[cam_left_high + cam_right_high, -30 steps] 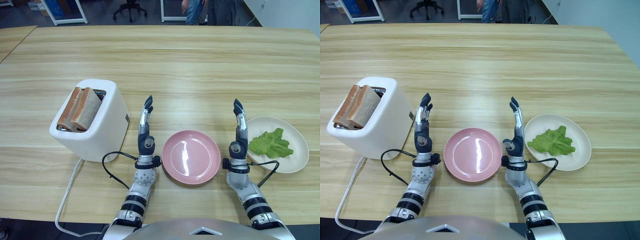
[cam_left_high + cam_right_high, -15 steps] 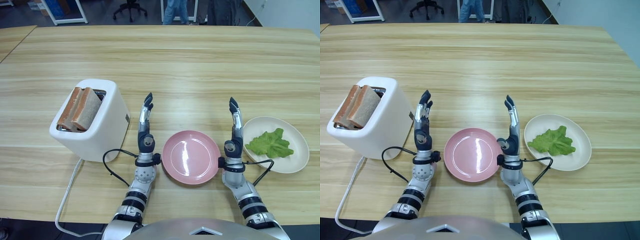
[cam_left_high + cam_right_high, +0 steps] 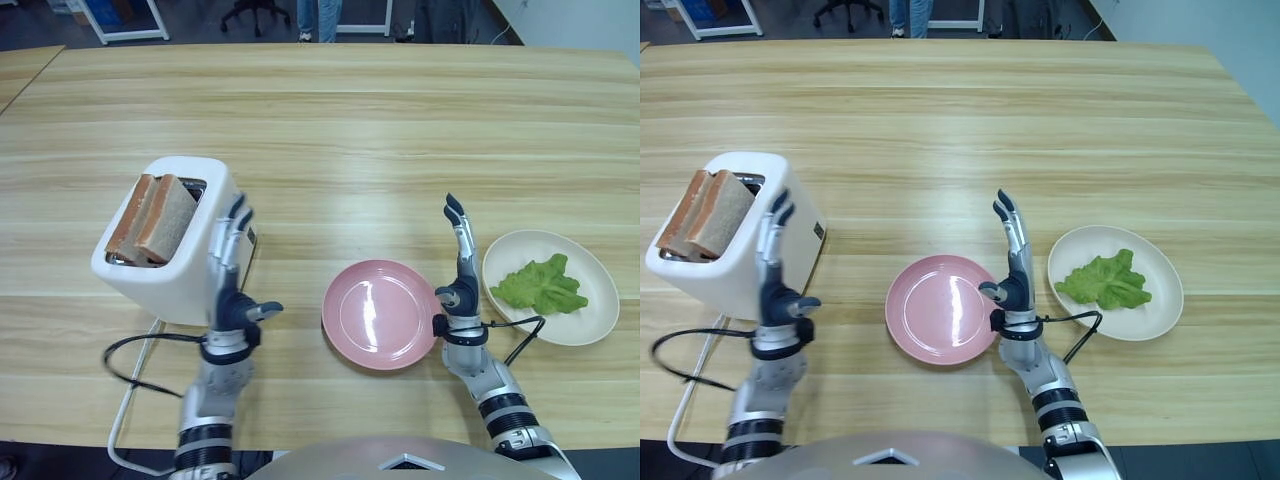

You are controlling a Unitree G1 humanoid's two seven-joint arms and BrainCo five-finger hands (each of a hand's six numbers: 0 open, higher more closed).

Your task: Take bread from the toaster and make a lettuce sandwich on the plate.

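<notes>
Basically nothing on the to-do list is done yet, as far as I can tell. Both slices of bread [image 3: 150, 218] are still sitting up out of the slots of the white toaster [image 3: 185, 285] at the left of the table [image 3: 400, 130]. The pink plate [image 3: 380, 313] in the middle is bare, and the lettuce [image 3: 540, 287] is still on its own cream plate [image 3: 600, 325] off to the right. The left hand [image 3: 232, 280] is moving above and in front of the toaster's right side, fingers straight and spread a bit, holding nothing. The right hand [image 3: 458, 270] stands upright between the two plates, fingers straight and close together, also holding nothing. So my guess is that grabbing the first slice is the step in hand, then the stacking. As for labels: there's a small dark mark on the toaster's side, too tiny to read.
</notes>
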